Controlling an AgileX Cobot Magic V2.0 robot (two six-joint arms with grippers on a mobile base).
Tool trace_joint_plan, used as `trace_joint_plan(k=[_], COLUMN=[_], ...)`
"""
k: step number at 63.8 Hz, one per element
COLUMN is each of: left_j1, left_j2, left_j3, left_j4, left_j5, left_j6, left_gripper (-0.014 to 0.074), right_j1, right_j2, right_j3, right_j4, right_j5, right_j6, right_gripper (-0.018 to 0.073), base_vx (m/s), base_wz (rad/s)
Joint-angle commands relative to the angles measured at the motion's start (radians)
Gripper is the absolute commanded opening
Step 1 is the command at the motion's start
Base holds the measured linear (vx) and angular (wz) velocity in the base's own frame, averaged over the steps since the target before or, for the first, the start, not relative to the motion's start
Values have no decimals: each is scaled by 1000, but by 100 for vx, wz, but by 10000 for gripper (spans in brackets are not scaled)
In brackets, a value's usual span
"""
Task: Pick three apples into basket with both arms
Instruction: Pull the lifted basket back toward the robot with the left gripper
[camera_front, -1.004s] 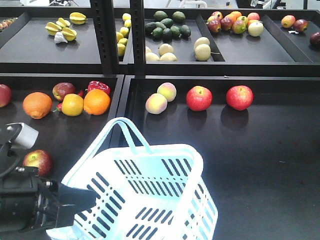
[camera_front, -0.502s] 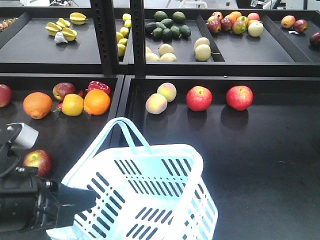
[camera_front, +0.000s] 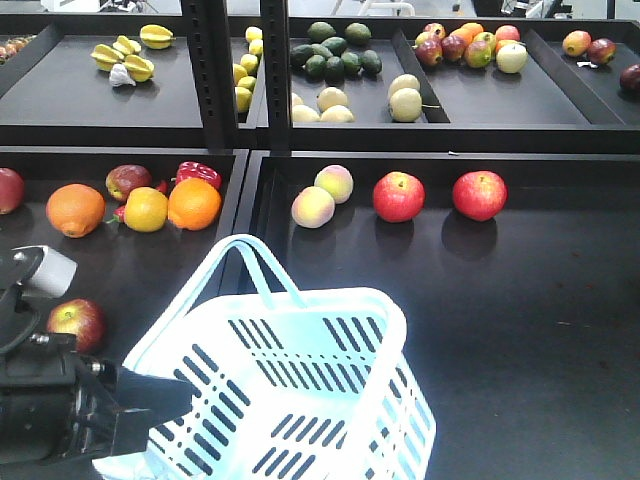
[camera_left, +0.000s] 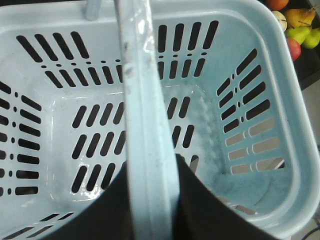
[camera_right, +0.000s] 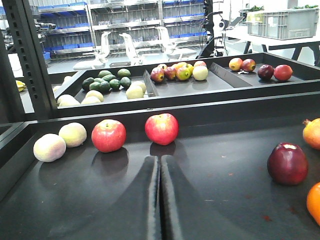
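My left claw gripped the basket by its hoop handle; my right claw was pinched narrow, empty. On the surface the middle apple and right apple sat beyond the basket, the left apple beside it

Nothing can be seen to have changed over the last second in the front view. The basket keeps the same tilt and place. The left end effector at the basket's near left corner has not shifted. The red apple left of the basket lies where it did.
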Motion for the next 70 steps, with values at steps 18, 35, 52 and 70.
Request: trace_joint_plan(k=[18, 35, 52, 70], left_j1=[-7, -7, -7, -7], left_j2=[-17, -17, -17, -45], left_j3=[-25, -25, -25, -26], left_j4=[-40, -40, -133, -242], left_j5=[-39, -39, -31, 2], left_j6=[-4, -4, -41, 133], left_gripper=[-7, -7, -7, -7], right_j1=[-6, -6, -6, -6], right_j2=[-11, -11, -11, -11], right_j3=[14, 14, 14, 14], right_j4=[-4, -4, -4, -4], right_j5=[-74, -74, -74, -74], right_j6=[-7, -7, -7, -7], right_gripper=[-4, -4, -4, -4], base_vx=[0, 0, 0, 0], base_wz=[0, 0, 0, 0])
